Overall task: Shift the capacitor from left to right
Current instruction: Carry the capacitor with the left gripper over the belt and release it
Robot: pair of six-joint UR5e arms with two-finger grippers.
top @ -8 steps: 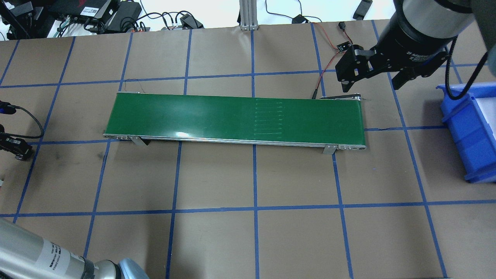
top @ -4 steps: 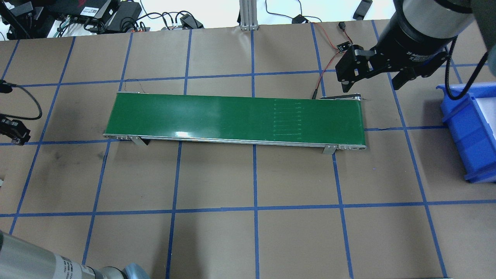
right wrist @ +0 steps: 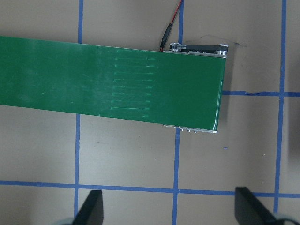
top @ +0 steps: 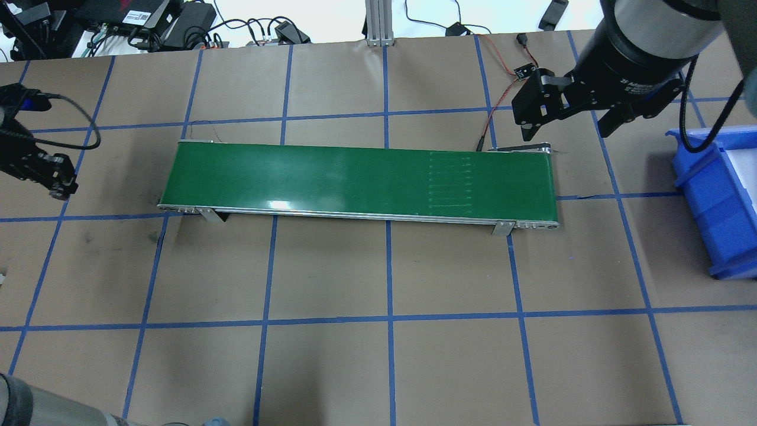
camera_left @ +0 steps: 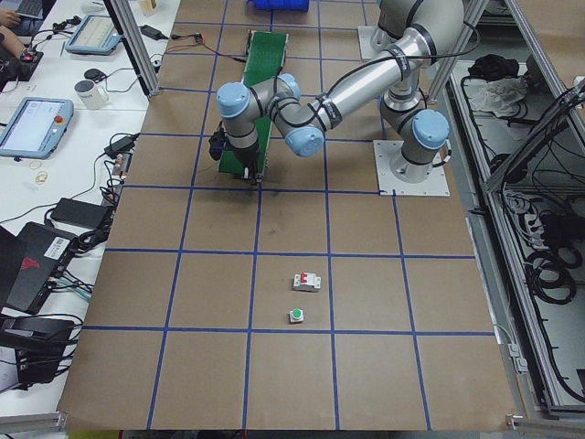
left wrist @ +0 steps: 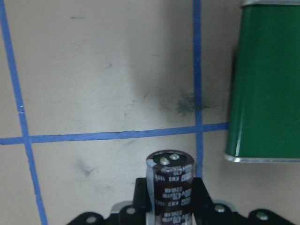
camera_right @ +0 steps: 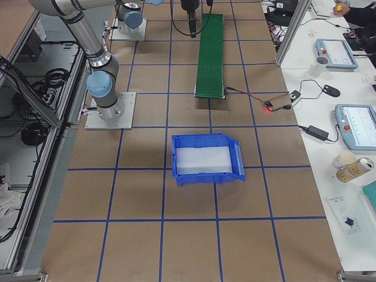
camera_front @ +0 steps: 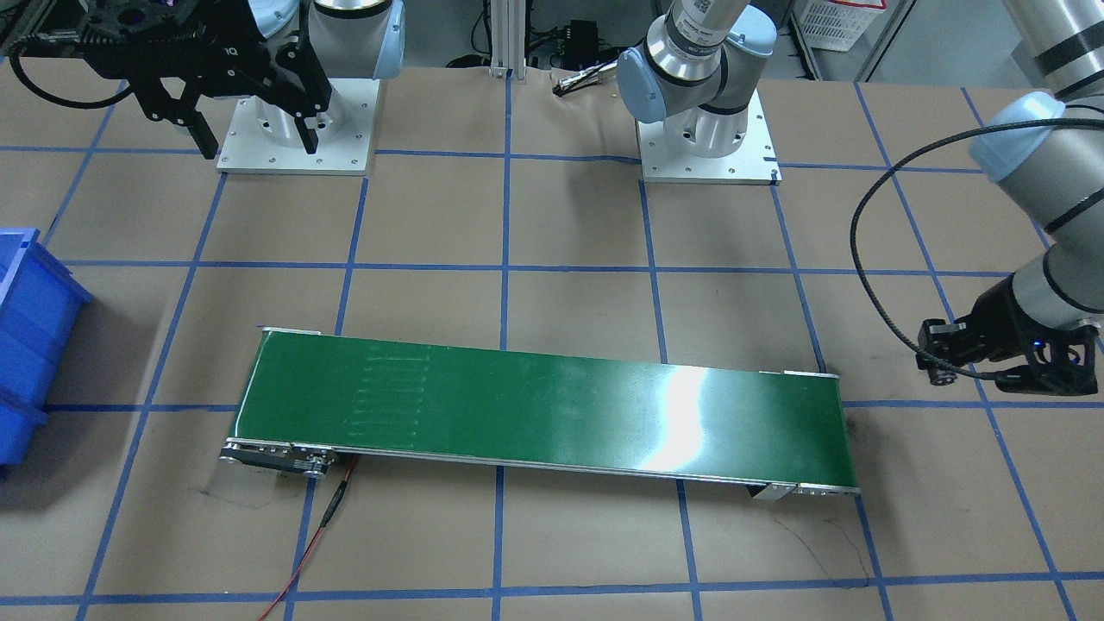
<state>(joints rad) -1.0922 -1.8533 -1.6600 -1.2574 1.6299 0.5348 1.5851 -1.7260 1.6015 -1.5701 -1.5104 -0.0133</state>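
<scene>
The capacitor (left wrist: 169, 185), a short black cylinder with pale markings and a metallic top, stands upright between the jaws of my left gripper (left wrist: 169, 208), which is shut on it. The left gripper (top: 58, 177) hangs above the table just left of the green conveyor belt (top: 355, 177), whose end shows in the left wrist view (left wrist: 267, 79). The left gripper also shows in the front view (camera_front: 936, 362). My right gripper (top: 568, 121) is open and empty above the far right end of the belt (right wrist: 108, 79). Its fingertips (right wrist: 91, 211) frame bare table.
A blue bin (top: 715, 195) with a white liner stands to the right of the belt, also in the right view (camera_right: 205, 158). A white breaker with red tabs (camera_left: 306, 282) and a green-capped button (camera_left: 296, 315) lie on the table's left part. A red wire (top: 497, 112) runs behind the belt.
My left gripper has moved away from the robot and toward the belt's left end. The seam marks on the belt have shifted to the right. The right arm has not moved.
</scene>
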